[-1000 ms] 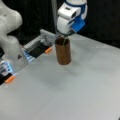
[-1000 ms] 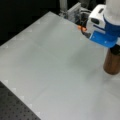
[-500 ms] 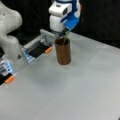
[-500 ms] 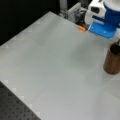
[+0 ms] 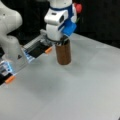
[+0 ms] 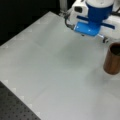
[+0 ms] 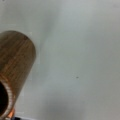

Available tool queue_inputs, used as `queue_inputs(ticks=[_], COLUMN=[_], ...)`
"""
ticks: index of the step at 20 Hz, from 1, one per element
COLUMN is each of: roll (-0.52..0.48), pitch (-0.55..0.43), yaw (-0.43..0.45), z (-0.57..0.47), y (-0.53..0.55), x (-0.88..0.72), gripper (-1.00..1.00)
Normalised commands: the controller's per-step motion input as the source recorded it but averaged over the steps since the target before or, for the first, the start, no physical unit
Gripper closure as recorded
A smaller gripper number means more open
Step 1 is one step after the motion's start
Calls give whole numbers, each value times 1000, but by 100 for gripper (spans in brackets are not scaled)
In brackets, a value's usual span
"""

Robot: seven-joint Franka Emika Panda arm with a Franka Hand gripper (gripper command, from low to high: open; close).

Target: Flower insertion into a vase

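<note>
Gripper (image 5: 60, 42) sits off to the side of the vase (image 5: 63, 53), above rim height; in a front view the head (image 6: 93, 18) hangs up-left of the vase (image 6: 113, 62), so alignment reads differently per camera. The fingers are fully open and hold nothing.

Vase stands upright on the surface (image 5: 82, 85), towards the far edge, apart from the arm base (image 5: 11, 47) at the left. Wrist view shows the vase (image 7: 16, 67) at lower left, mouth open and dark, nothing visible inside. So the camera axis is offset from the mouth.

A red shape with a green streak (image 5: 78, 10) shows behind the wrist at top; it's the flower. A thin green stem is visible in the vase's mouth in a front view.

My read: the flower is already released into the vase, and the hand is backing off.

To do the insertion well:
- centre the stem tip over the mouth, not the gripper body
- keep the stem vertical so it clears the rim
- descend slowly; the vase is light and unfixed, so a rim hit could tip or shove it
- keep the fingers clear of the rim
</note>
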Motion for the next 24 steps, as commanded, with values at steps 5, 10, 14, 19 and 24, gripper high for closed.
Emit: queue_inputs(ticks=[5,10,14,19,24], roll=[61,26,-19,-59,-80], pitch=[-49,-29,14,91,93], yaw=[182,41,-120,-185,-43], z=[-52,-35,9,51,-3], y=[-260,-142,-45,51,105], x=[149,118,77,32,-38], gripper=[-100,-100,-100,-100,-100])
